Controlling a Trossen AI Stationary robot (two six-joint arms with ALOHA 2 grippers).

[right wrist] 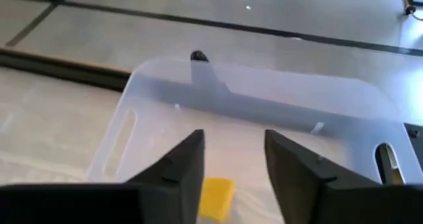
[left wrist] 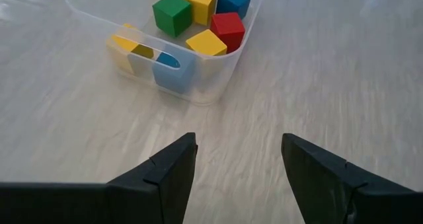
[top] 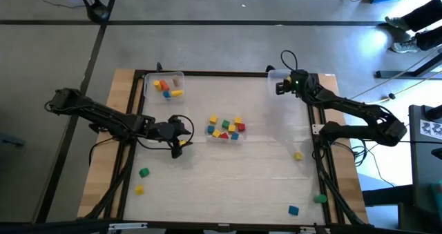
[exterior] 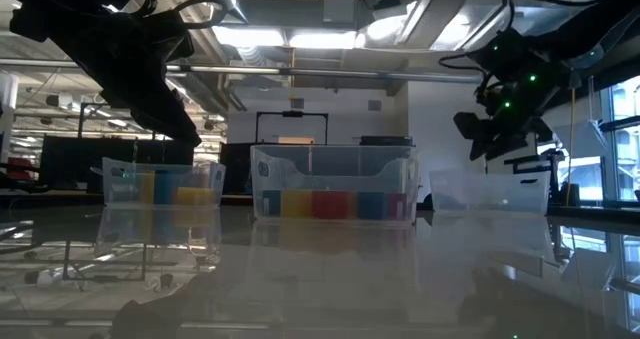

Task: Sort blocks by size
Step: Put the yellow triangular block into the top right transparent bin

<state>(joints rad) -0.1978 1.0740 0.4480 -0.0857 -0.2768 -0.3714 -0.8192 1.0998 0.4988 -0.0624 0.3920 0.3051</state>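
Yellow shows just beneath the right gripper (right wrist: 232,168), whose fingers stand parted above the clear bin (right wrist: 158,85) at the table's far right corner, a small yellow block (right wrist: 216,197) lying loose under them inside that bin. Well apart, the left gripper (left wrist: 238,168) hovers spread and empty over bare tabletop just beside the middle bin (left wrist: 198,92), which holds a heap of coloured blocks (left wrist: 198,16). Other blocks sit in the far left bin (top: 164,86), and single ones lie scattered near the table's (top: 228,179) front edge and right side.
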